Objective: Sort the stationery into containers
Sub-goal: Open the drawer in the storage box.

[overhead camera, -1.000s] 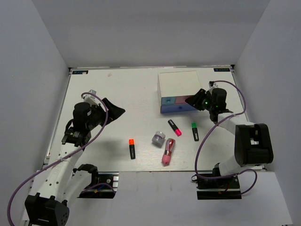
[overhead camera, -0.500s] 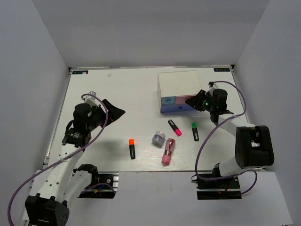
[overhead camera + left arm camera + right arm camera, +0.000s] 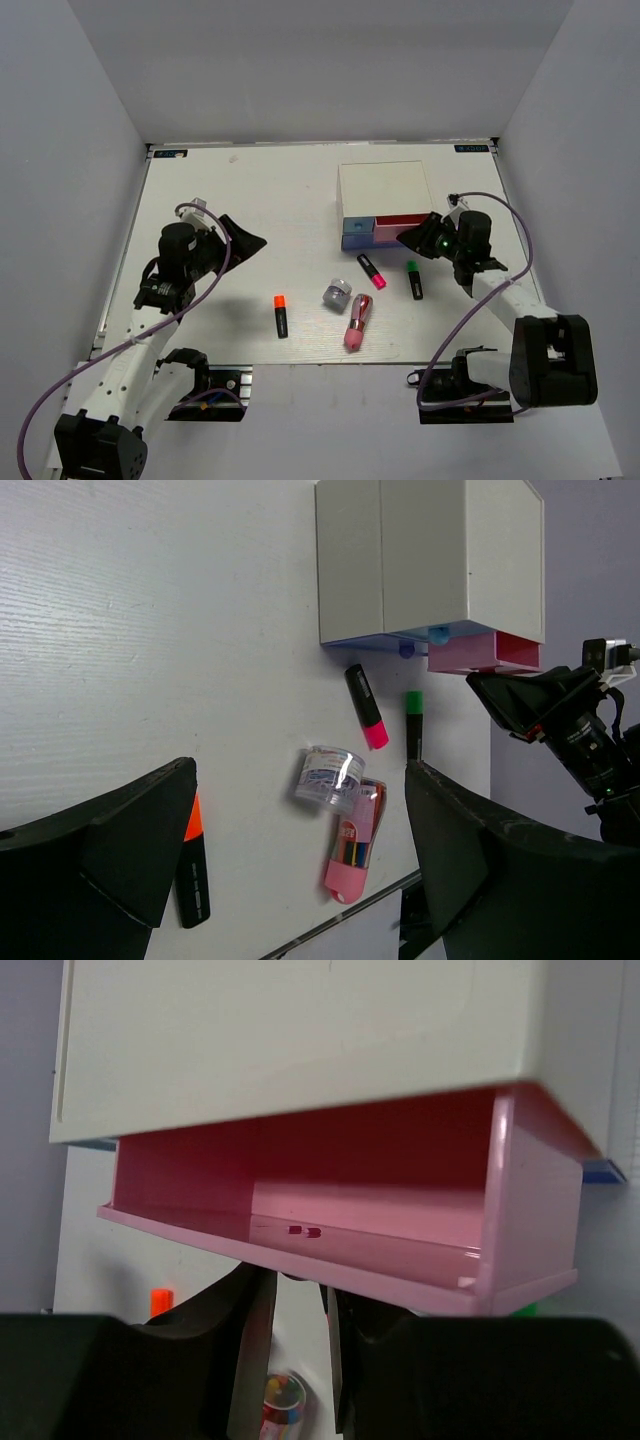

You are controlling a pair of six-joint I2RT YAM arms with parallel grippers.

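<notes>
Farther out now: pink drawer [image 3: 395, 224]

Toward the desk's [image 3: 250, 190] far right corner, the cabinet's [image 3: 383, 188] pink drawer [image 3: 398, 223] stands partly out, the right gripper [image 3: 409, 237] at its front. An orange marker [image 3: 280, 314], pink marker [image 3: 372, 271], green marker [image 3: 414, 279], pink pen [image 3: 356, 322] and grey round piece [image 3: 337, 294] lie nearer the near edge.

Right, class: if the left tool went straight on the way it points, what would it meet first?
Likely the small round piece, centred ahead of the left tool in its wrist view, though bare table may come first.
</notes>
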